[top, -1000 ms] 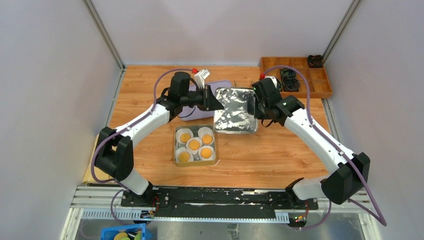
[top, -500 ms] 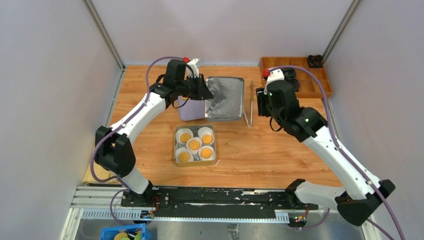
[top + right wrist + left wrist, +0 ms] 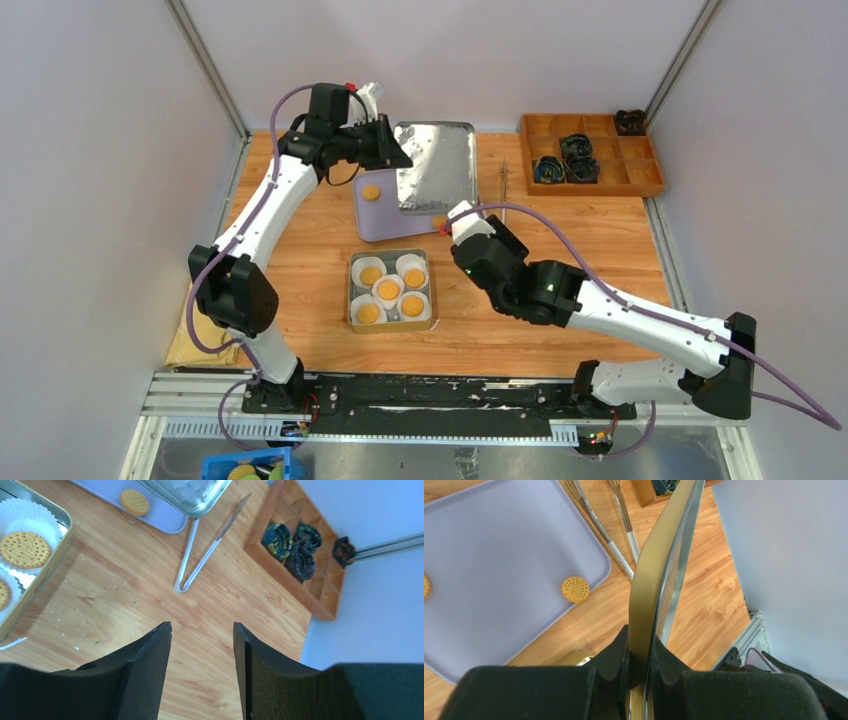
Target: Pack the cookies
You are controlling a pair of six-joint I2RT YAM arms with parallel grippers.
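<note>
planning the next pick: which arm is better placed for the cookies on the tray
Right, likely: right jaws open and empty, near the tray's cookies; left jaws shut on the lid.

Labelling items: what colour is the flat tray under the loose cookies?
The tray is pale lavender, clearest in left wrist view.

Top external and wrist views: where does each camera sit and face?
Top external: high behind the bases, facing down on the table; both arms show.
Left wrist: looks along left gripper, shut on tin lid, over lavender tray.
Right wrist: looks down past open right gripper at table.
Wrist views share the tongs.
</note>
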